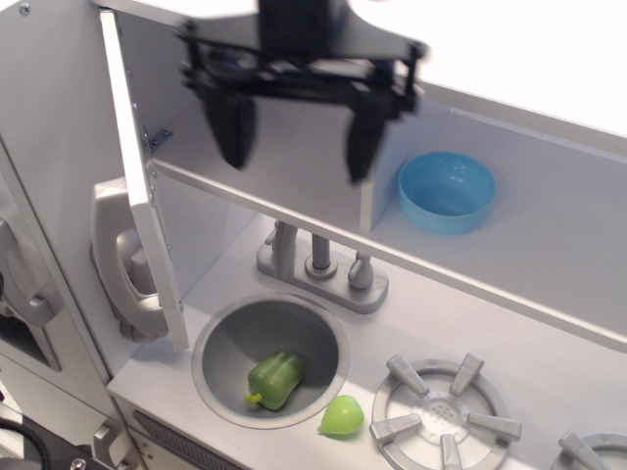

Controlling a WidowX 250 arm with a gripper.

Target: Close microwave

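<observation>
— Where does the microwave sit for you right now?

— Upper left of the toy kitchen, on the shelf above the faucet. Its door is swung wide open — you see it nearly edge-on, hinged at the cabinet's left side, its free edge toward the near side of the scene.

— And the gripper?

— It hangs in front of the open cavity, fingers spread wide apart and holding nothing (they point downward).

— Which way is the door from those fingers?

— To their left, and apart from them. The door's long axis runs vertically, top to bottom. To swing it shut, you would likely need to get to the door's far-left face and push it rightward across the opening; from where you are now, you're on the inside of its swing.

— Anything nearby to mind?

— The blue bowl rests on the shelf just right of the cabinet.
</observation>
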